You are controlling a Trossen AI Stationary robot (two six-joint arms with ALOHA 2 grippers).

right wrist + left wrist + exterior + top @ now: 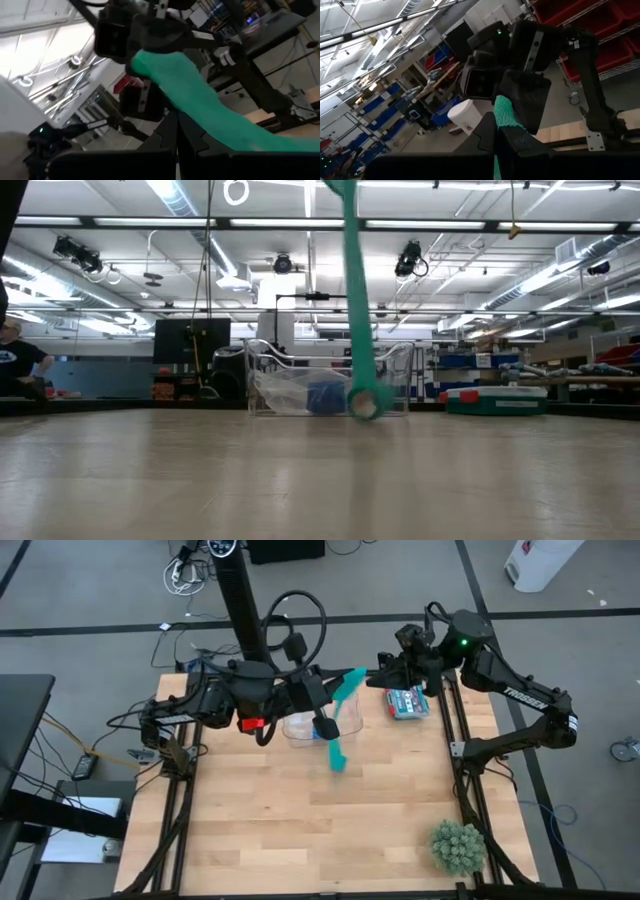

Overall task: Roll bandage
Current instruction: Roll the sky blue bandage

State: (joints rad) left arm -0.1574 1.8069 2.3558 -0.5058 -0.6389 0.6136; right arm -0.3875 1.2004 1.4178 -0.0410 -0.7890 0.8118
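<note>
Left gripper [322, 690] raised over the bench's [300, 830] far middle, clamped on the teal bandage [337, 745]. Right gripper [372, 678] just beside it at the same height, shut and empty near the same bandage's upper end. Between the two, a short teal span; below the left gripper, the ribbon hanging straight down, ending in a small coil [363, 404] at bench level. Behind the coil, a clear bin [330, 378] with a blue roll [325, 399] inside. Near the right arm, a teal box [407, 702]. At the bench's near right corner, a green spiky plant [458, 846].
</note>
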